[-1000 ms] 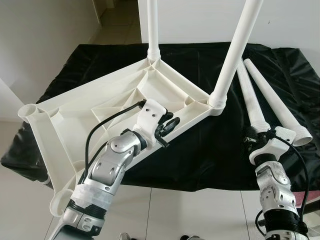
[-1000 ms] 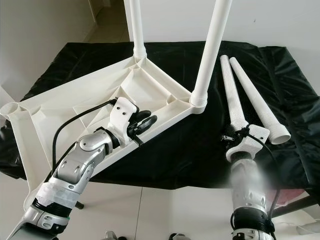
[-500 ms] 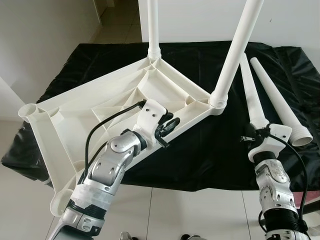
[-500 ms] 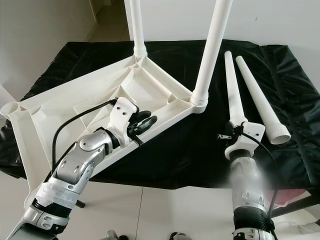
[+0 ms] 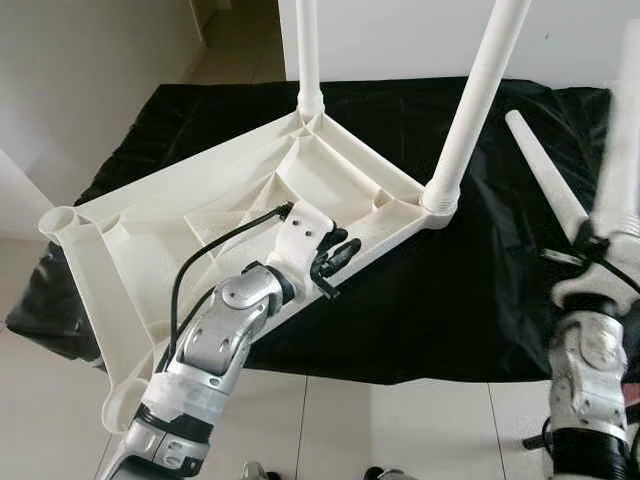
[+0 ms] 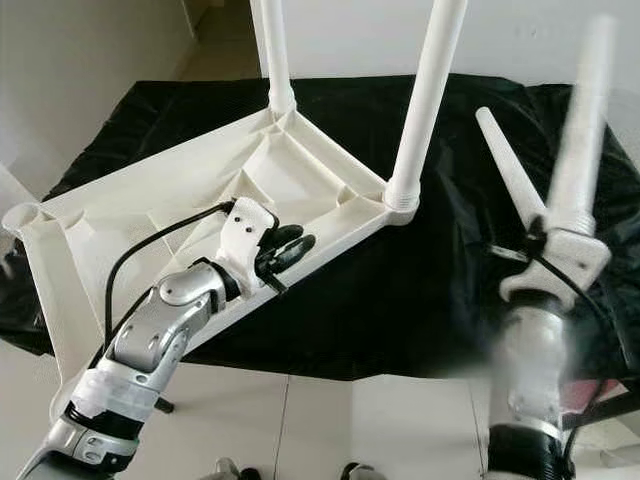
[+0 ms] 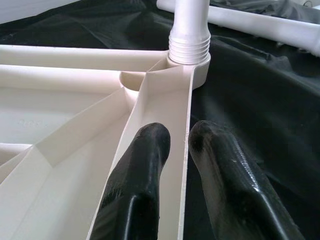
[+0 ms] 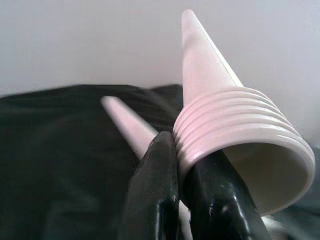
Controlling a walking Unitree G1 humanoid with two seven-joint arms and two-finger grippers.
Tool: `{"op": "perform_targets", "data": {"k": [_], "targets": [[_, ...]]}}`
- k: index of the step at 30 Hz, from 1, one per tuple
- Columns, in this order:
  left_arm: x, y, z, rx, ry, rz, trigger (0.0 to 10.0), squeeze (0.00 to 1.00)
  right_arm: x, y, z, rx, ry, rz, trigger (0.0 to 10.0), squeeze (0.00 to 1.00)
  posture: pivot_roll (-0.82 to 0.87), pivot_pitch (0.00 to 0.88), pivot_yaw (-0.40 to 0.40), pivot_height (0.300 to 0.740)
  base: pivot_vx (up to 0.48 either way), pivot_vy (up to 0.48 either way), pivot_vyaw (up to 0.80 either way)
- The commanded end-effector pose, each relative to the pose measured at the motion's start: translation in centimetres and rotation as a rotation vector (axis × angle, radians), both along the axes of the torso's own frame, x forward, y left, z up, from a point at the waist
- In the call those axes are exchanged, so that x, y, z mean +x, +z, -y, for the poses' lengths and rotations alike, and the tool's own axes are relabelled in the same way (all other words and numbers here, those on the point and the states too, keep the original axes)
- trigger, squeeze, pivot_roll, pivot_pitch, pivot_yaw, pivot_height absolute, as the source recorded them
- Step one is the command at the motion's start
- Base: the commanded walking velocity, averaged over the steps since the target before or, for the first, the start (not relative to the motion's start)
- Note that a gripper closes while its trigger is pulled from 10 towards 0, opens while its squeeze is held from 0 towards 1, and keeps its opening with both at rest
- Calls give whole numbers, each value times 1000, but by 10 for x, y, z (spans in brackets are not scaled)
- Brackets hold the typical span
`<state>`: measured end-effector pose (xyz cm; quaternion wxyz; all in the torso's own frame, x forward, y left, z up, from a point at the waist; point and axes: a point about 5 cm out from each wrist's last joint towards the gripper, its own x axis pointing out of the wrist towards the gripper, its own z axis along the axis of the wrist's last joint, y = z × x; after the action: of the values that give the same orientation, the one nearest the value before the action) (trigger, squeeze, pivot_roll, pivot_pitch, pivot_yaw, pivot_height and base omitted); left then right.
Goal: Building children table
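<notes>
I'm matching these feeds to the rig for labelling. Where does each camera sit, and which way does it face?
Head eyes: look forward and down at the upturned tabletop on the black cloth; both arms show.
Left wrist: looks along the left gripper, open astride the tabletop's rim, toward a screwed-in leg.
Right wrist: looks along the right gripper holding a lifted leg.
Shared: the loose leg lying on the cloth.

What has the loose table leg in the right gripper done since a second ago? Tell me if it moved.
Yes. The right gripper has lifted the table leg off the black cloth; it now slants upward, above the other loose leg lying there.
</notes>
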<state>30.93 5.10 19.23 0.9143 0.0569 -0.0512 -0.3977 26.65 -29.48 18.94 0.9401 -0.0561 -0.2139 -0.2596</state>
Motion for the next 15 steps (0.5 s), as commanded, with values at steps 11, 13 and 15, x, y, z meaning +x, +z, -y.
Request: {"op": "perform_targets", "data": {"k": [11, 13, 15], "targets": [[-5, -4, 8, -17, -35, -30, 10000, 0, -43, -40, 24, 51, -182, -136, 10000, 0, -43, 161, 81, 740, 0, 0, 0], [-5, -4, 8, -17, -35, -30, 10000, 0, -43, -40, 24, 51, -182, -136, 10000, 0, -43, 161, 81, 740, 0, 0, 0], [-5, -4, 8, -20, -33, -31, 10000, 0, -50, -51, 31, 85, -208, -166, 10000, 0, -43, 166, 82, 740, 0, 0, 0]]}}
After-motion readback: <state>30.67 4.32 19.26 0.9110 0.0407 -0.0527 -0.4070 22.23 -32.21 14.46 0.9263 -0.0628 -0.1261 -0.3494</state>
